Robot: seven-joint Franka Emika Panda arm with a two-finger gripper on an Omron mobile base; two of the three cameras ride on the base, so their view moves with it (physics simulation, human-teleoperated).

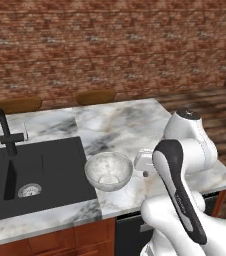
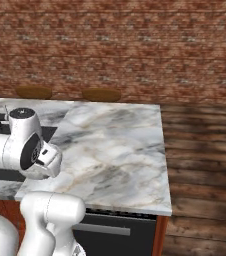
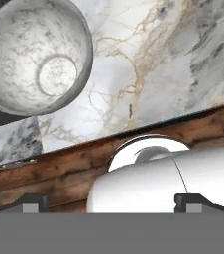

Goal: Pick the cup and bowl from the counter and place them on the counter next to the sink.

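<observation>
The gripper (image 3: 112,203) hangs wide open and empty, its two dark fingertips (image 3: 32,202) set far apart at the bottom of the hand view with nothing between them. Seen from that camera, the bowl (image 3: 37,57) lies up and to the left, clear of the fingers; in the left base view the bowl (image 1: 108,170) sits on the counter (image 1: 135,125) just beside the right edge of the sink (image 1: 35,175), with the white hand just to its right and near the counter's front edge. So the bowl lies toward the sink side of the hand, close by but not touched. It is round and stands upright, so it has no long axis to line up with; its rim is the likeliest place to grip. It already looks to be resting where the task wants it, next to the sink. The cup cannot be made out in these pictures, so which way it lies from the hand cannot be told. The arm is folded tight, its forearm rising from the base and bending back down over the counter's front edge, with the hand pointing down at the marble and the wooden floor below.
</observation>
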